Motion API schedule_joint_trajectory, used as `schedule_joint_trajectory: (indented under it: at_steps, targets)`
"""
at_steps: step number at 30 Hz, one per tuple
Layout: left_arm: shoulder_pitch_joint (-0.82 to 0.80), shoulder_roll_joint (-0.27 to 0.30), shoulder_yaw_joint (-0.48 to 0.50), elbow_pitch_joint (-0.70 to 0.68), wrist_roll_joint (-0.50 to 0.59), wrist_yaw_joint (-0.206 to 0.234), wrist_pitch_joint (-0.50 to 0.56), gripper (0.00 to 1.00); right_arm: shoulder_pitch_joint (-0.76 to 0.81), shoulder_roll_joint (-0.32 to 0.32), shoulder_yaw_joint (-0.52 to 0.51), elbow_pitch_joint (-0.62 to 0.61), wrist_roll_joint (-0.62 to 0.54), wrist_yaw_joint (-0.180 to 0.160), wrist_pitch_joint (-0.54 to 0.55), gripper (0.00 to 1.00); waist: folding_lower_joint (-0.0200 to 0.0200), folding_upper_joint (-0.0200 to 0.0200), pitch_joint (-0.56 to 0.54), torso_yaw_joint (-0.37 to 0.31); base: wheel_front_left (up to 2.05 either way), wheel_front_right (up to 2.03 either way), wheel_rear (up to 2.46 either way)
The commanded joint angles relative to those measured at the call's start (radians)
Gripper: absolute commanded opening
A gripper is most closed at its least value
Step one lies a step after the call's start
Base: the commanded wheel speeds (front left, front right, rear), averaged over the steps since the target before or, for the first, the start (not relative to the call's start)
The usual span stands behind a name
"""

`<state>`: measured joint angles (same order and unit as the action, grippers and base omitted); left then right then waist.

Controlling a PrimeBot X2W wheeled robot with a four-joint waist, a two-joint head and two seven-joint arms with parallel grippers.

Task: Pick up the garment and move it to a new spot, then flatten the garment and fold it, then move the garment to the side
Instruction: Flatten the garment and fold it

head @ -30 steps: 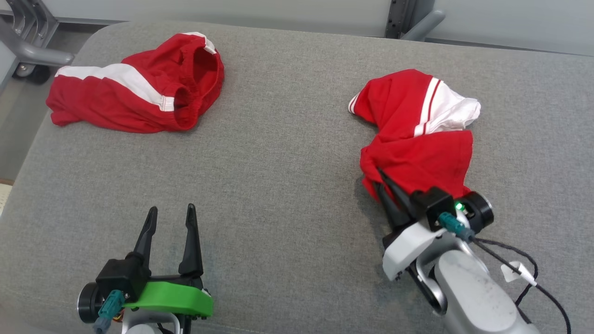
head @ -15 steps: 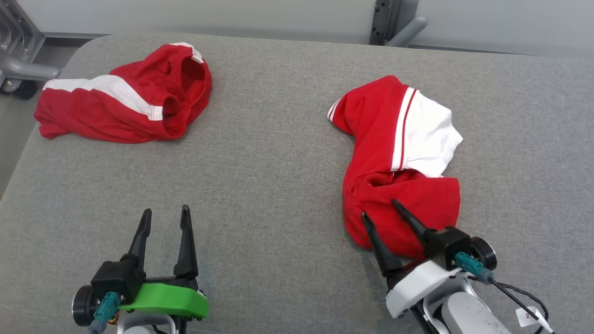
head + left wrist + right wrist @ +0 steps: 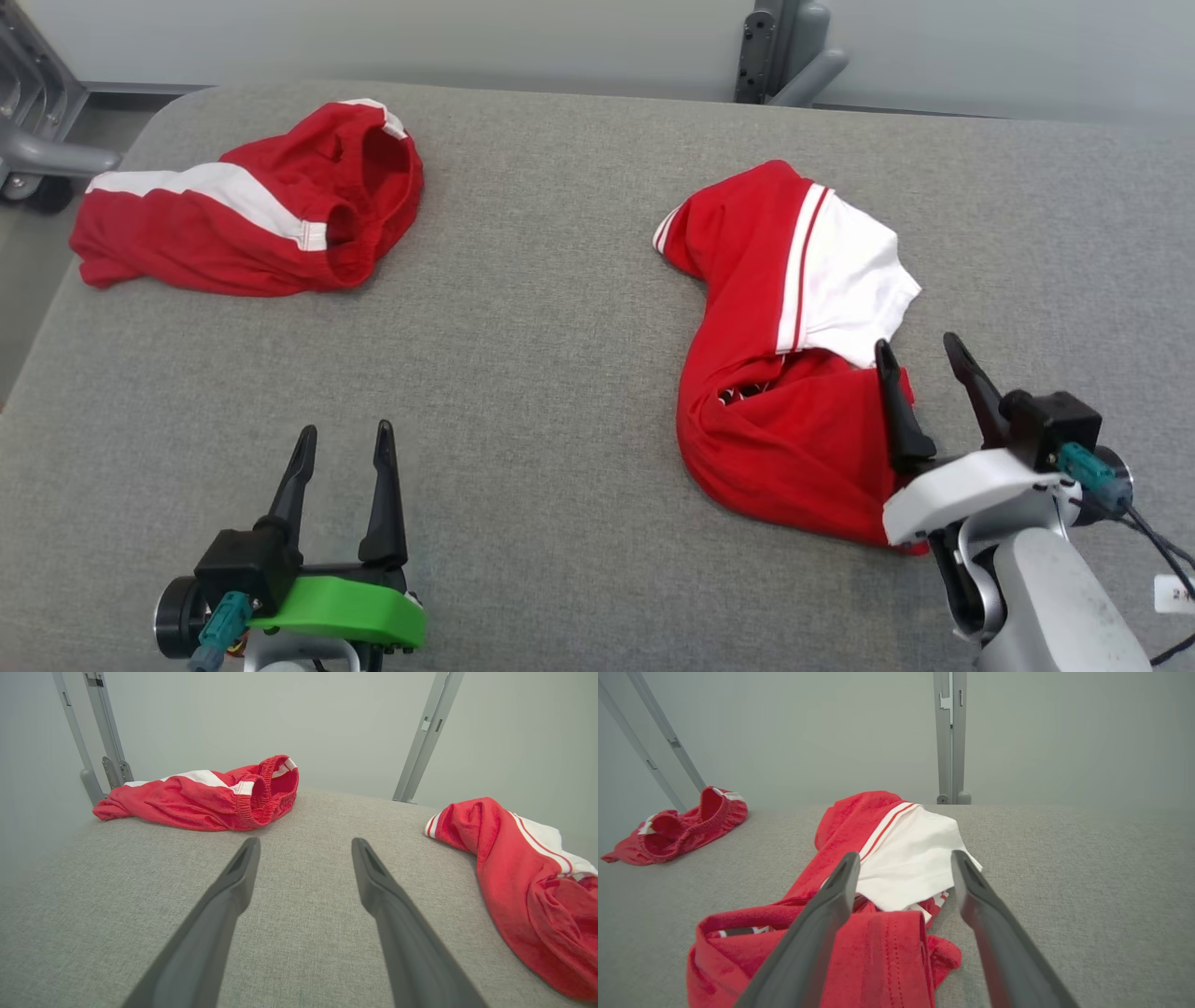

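Observation:
The garment [image 3: 775,411], a crumpled red shirt with a white striped sleeve, lies on the right half of the grey padded table [image 3: 560,327]. My right gripper [image 3: 917,343] stands open at the shirt's right edge, left finger over the red cloth, holding nothing. In the right wrist view the garment [image 3: 887,942] lies below and ahead of the open right gripper [image 3: 904,855]. Near the front left, my left gripper [image 3: 344,429] is open and empty. The left wrist view shows the left gripper [image 3: 304,842] over bare table, with the garment [image 3: 514,882] to its right.
Red shorts with a white stripe [image 3: 233,233] lie bunched at the far left; they also appear as shorts [image 3: 201,802] and shorts [image 3: 677,830]. A grey metal post [image 3: 780,47] stands behind the table. A wheeled frame [image 3: 28,159] is off the left edge.
My right gripper opened and let go of the garment, then drew right to the shirt's edge. The shirt settled flatter. The head camera shifted slightly. The left arm stayed put.

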<state>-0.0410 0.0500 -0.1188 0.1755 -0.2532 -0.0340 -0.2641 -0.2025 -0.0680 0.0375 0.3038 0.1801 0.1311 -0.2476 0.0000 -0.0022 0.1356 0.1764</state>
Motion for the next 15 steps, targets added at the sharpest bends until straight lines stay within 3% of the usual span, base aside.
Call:
schedule_joint_trajectory:
  at_steps: [1,10,15]
  targets:
    - [-0.009,0.001,-0.003,0.003,-0.002,0.001,-0.001,1.0,-0.052,-0.007,-0.017,0.049,-0.004,-0.001,0.024,1.0,0.0,0.0022,0.01,0.023,0.0,0.0,0.0]
    - [-0.008,0.001,-0.016,0.015,-0.011,0.003,-0.001,1.0,-0.203,-0.032,-0.062,0.307,-0.027,-0.001,0.165,1.0,0.0,0.0022,0.011,0.091,0.0,0.0,0.0]
    - [0.002,0.001,-0.019,0.017,-0.012,0.006,-0.001,1.0,-0.229,-0.022,-0.068,0.382,0.009,-0.001,0.206,1.0,0.0,0.0022,0.003,0.108,0.0,0.0,0.0]
